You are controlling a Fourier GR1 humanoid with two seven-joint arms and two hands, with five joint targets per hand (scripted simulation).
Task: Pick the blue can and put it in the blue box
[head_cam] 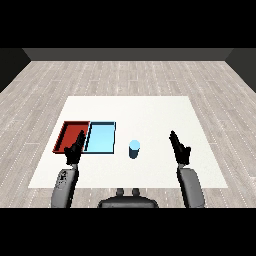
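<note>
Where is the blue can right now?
In the head view, the blue can stands upright on the white table, just right of the light blue tray, untouched by either hand.

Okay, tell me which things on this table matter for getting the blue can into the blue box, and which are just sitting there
Part of the job:
- blue can, upright on the table, right of the trays
- light blue tray
- right hand, open, nearer the can

Just lying about:
- red tray
- left hand, open, over the red tray's near edge
</note>
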